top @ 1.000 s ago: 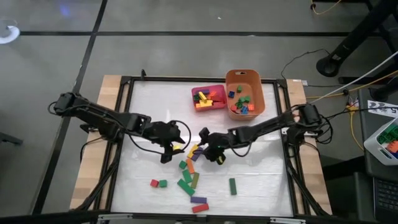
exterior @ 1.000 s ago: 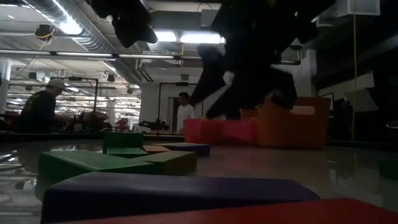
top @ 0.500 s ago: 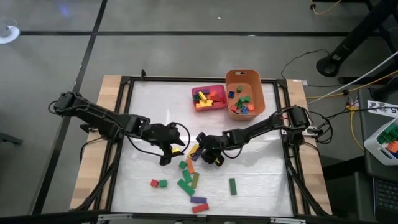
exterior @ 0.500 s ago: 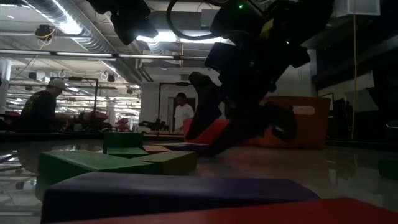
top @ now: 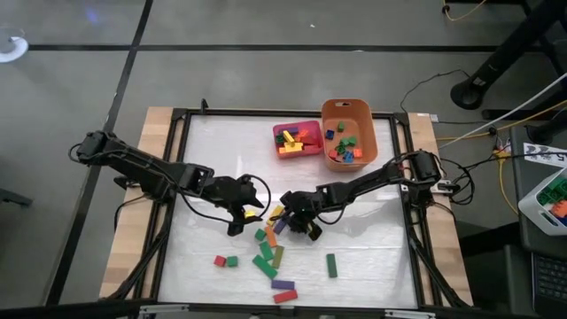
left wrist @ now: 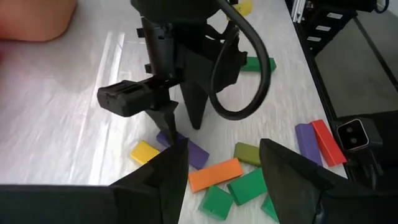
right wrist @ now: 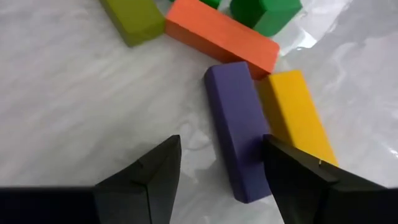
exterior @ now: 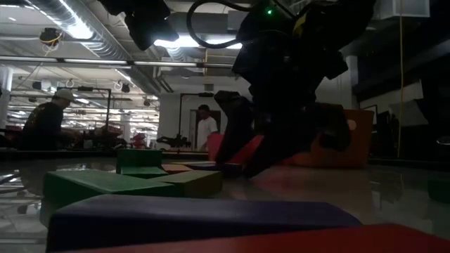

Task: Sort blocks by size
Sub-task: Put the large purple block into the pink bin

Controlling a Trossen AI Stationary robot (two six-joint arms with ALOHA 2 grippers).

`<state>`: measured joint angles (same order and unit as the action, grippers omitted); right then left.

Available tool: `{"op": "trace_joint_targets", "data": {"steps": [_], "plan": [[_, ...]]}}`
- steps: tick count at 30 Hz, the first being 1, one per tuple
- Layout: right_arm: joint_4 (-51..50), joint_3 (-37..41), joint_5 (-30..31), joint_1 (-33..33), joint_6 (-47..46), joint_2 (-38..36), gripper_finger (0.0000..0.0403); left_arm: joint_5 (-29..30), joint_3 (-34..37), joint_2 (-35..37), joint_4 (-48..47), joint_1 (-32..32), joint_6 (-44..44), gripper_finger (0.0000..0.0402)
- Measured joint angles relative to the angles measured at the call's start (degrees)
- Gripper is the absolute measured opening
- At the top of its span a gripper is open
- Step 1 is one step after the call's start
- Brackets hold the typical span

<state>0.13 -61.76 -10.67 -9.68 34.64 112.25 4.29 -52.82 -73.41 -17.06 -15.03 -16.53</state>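
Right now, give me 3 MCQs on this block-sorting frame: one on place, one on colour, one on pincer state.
1. Where is the right pincer?
A. over the orange tub
B. low over the loose blocks at mid-table
C. off the table's edge

2. What colour is the bar between the right pincer's fingers in its wrist view?
A. purple
B. red
C. pink

3. How does the right pincer stand?
A. shut on a bar
B. shut, holding nothing
C. open

Key: 1 B, the high view puts it at the block cluster, away from the orange tub. 2 A, the purple bar lies between the fingers, beside a yellow bar. 3 C, its fingers stand apart with the bar lying flat on the table.
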Motion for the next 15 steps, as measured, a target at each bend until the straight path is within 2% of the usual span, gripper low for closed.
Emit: {"op": "trace_joint_targets", "data": {"steps": [15], "plan": [[-1.39,-3.51,-1.94,-0.13,0.26,0.3,0.0221,0.0,0.0,0.0,-0.02,0.0,0.42,0.0182]]}}
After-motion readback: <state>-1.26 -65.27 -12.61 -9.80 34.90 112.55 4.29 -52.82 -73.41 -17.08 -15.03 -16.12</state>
